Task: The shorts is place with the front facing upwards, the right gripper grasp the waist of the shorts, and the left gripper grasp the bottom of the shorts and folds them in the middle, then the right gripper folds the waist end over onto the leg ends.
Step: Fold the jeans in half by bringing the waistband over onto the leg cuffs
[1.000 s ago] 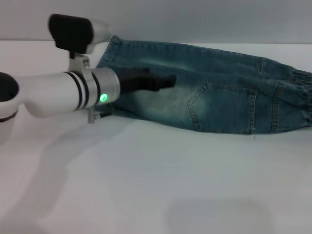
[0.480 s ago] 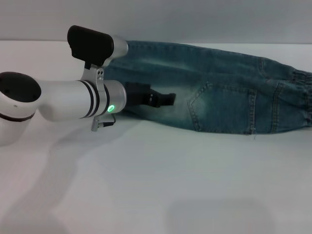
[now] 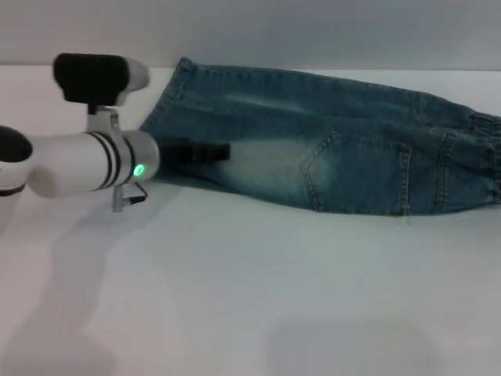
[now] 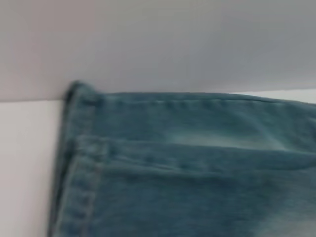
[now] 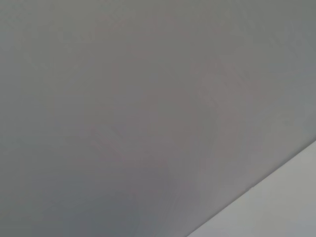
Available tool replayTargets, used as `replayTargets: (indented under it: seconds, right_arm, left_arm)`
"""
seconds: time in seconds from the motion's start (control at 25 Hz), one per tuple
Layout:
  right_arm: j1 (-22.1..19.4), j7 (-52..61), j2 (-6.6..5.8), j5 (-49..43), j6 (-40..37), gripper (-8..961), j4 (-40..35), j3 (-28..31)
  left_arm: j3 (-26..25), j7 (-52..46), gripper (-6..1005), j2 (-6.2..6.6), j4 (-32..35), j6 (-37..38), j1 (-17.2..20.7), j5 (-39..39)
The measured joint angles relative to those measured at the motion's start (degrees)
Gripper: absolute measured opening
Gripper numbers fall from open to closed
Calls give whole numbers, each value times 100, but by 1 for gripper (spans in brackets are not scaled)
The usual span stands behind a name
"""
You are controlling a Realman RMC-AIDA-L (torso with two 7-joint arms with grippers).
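Observation:
The blue denim shorts (image 3: 352, 133) lie lengthwise along the far side of the white table, one leg on top of the other, with a stitched pocket facing up. The puckered waist (image 3: 485, 160) is at the far right. The bottom of the shorts (image 3: 168, 98), the leg ends, is at the left; the left wrist view shows its stitched hem (image 4: 74, 163) close up. My left gripper (image 3: 223, 151) hovers low over the near edge of the leg, just right of the hem. The right gripper is out of view.
A grey wall (image 3: 313, 31) rises directly behind the shorts. The white table (image 3: 274, 298) stretches toward me in front of them. The right wrist view shows only wall and a corner of the table (image 5: 291, 207).
My left arm has drawn back to the left, and its gripper has slid from the middle of the leg toward the hem. The shorts have not moved.

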Motion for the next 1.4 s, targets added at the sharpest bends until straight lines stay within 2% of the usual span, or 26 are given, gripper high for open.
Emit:
replayTargets:
  seconds: [0.12,0.64,0.88,1.04,1.24,1.4]
  right_arm:
    - [32,8,0,0,1,637,-15,0]
    - [250,1,-17,0,-41,638,-211,0]
    - [273,-28,-25,-29,-55,637,-280,19]
    - [281,-119,-26,-10,-59,637,-286,52]
    - [304,-213,-27,-9,-76,637,-296,59]
    - [323,-264,-26,-9,-129,637,-325,63]
  left_arm:
    - [-252,-47,859,25,135,17,49,15]
    - [-391,-48,860,90,273,720,193,26]
    - [-661,-10,860,113,229,920,321,46]
    - [-661,-10,860,77,-259,841,635,65]
    - [-461,-44,860,6,-1617,583,1256,39]
    - [-118,-4,860,1,-2145,656,1380,43]
